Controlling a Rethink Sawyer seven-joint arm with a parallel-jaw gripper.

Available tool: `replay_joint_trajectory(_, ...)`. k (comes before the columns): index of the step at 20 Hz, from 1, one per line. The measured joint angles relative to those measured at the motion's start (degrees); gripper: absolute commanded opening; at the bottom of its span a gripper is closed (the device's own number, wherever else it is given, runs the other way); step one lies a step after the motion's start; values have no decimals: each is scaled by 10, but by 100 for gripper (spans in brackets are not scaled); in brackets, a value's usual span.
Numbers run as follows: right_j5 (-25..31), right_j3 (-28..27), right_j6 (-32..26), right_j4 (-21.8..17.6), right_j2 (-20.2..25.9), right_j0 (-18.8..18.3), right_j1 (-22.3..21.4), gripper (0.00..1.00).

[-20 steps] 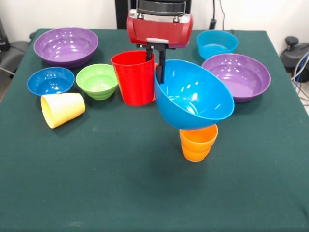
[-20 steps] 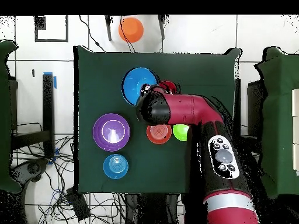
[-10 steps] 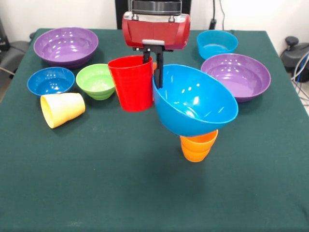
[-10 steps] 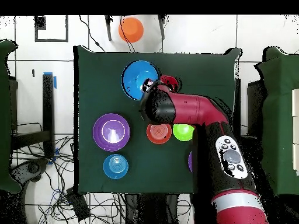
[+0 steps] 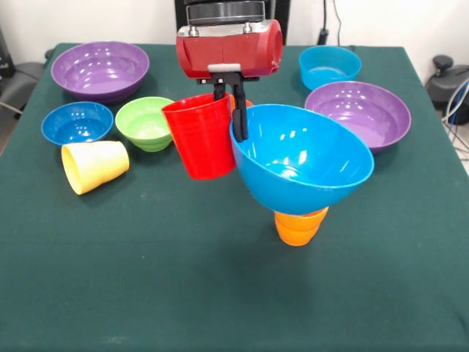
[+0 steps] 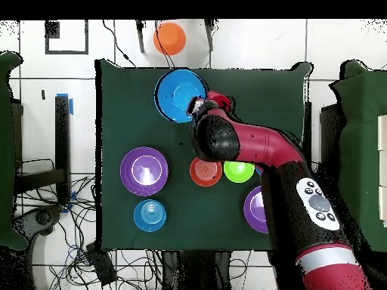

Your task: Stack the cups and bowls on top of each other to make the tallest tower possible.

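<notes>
While the orange cup (image 5: 300, 226) stands low at centre right of the frame, the big blue bowl (image 5: 302, 157) hangs tilted just above it, its rim pinched by the closed gripper (image 5: 230, 117). Just left, the red cup (image 5: 200, 136) leans. Further left lie the yellow cup (image 5: 95, 166), green bowl (image 5: 146, 122) and dark blue bowl (image 5: 77, 122); purple bowls (image 5: 100, 69) and a cyan bowl (image 5: 330, 66) sit toward the top.

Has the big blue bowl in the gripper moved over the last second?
Yes. In the front view the large blue bowl has levelled out and come toward the camera, now hiding more of the orange cup below; the gripper grips its rim.
</notes>
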Motion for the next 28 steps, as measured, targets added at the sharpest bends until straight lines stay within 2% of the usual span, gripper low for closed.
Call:
replay_joint_trajectory(8, -13, 23, 0, 2, 58, -37, 5, 0)
replay_joint_trajectory(16, -35, 40, 0, 2, 115, -66, 35, 0)
replay_joint_trajectory(28, -37, 58, 0, 2, 143, -78, 47, 0)
